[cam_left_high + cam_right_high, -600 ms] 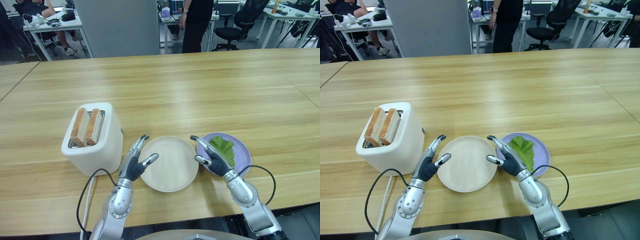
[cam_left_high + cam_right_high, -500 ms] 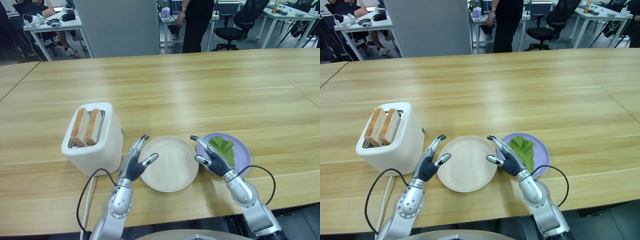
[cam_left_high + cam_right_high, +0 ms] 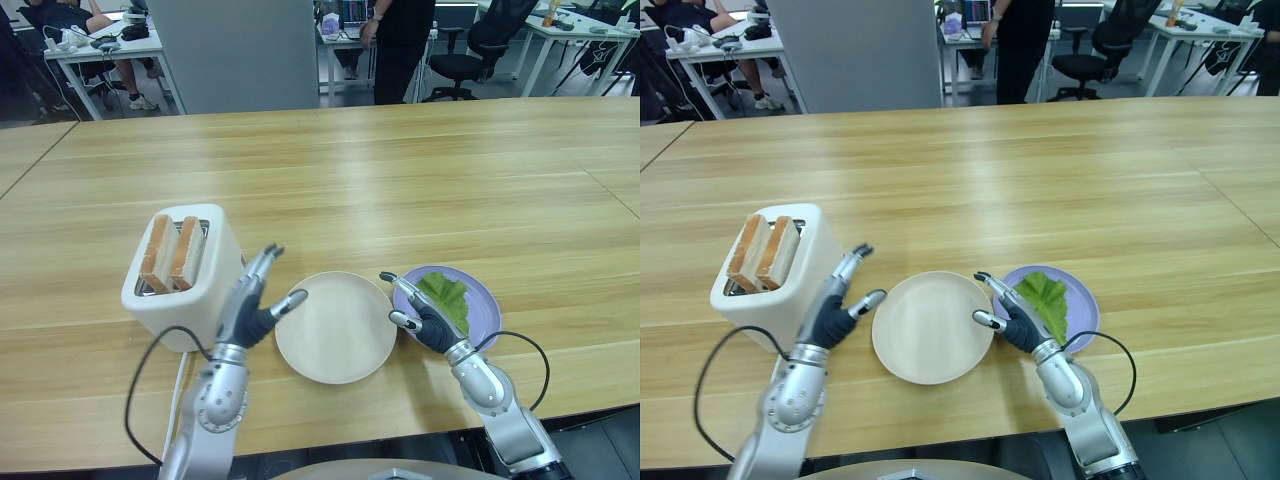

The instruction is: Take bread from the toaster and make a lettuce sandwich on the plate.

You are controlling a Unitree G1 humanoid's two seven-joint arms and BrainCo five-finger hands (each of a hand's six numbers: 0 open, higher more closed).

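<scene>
Two slices of bread [image 3: 173, 252] are seen standing upright in the slots of the white toaster [image 3: 195, 300], their tops raised above its rim, at the left of the table [image 3: 400, 190]. The left hand [image 3: 247, 310] is held just beside the toaster's right wall, fingers spread and nothing grasped. The right hand [image 3: 422, 320] is likewise held open and empty, between the cream plate [image 3: 335, 335] and the purple dish [image 3: 487, 320] on which the lettuce leaf [image 3: 447, 298] lies. The bread is judged light, dry and crumbly — easily crushed — so it is best pinched gently across its flat faces at the exposed top and drawn straight up. The lettuce is judged thin and limp, best lifted by an edge.
</scene>
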